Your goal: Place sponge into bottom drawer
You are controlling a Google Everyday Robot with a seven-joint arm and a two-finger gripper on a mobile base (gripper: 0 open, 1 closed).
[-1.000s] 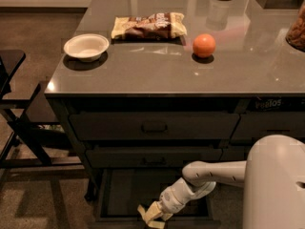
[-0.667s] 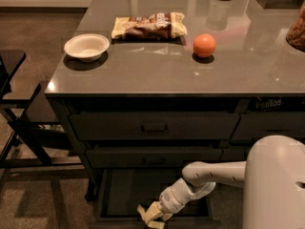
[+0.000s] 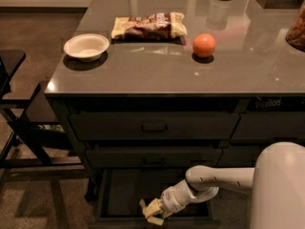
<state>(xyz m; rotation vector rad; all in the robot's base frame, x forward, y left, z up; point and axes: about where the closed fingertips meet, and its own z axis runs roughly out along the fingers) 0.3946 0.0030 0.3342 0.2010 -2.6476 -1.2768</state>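
The bottom drawer [image 3: 125,191] is pulled open below the two handled drawers, showing a dark flat floor. My gripper [image 3: 152,212] is low over the front part of that drawer, at the end of the white arm [image 3: 217,179] that reaches in from the right. Its pale yellowish tip points left and down toward the drawer floor. I cannot make out the sponge as separate from the gripper tip; no dark green top shows in the drawer or on the counter.
On the grey counter [image 3: 157,70] lie a white bowl [image 3: 86,46], a crinkled snack bag [image 3: 148,26] and an orange [image 3: 204,45]. A dark chair [image 3: 14,109] stands at the left. My white body [image 3: 279,190] fills the lower right.
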